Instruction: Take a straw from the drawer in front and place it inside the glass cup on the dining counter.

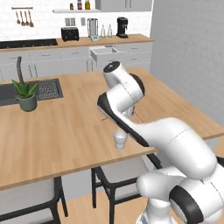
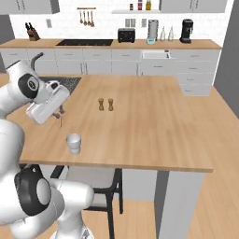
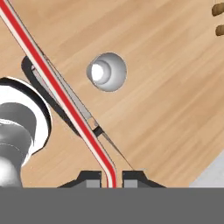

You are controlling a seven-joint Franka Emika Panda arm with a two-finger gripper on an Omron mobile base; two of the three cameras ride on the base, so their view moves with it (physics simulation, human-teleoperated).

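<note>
Gripper [image 3: 112, 180] pinches straw [image 3: 57, 89] at bent end, fingers nearly together; red shaft runs long past tips. Gripper hangs over counter [image 2: 149, 126]. Cup [image 3: 106, 72] upright on wood below, off to one side of straw, near edge by chair [image 1: 114, 174]. Shakers [image 2: 105, 104] farther in. Risks: thin straw pivots in pinch; tip misses narrow mouth; side contact tips cup.
</note>
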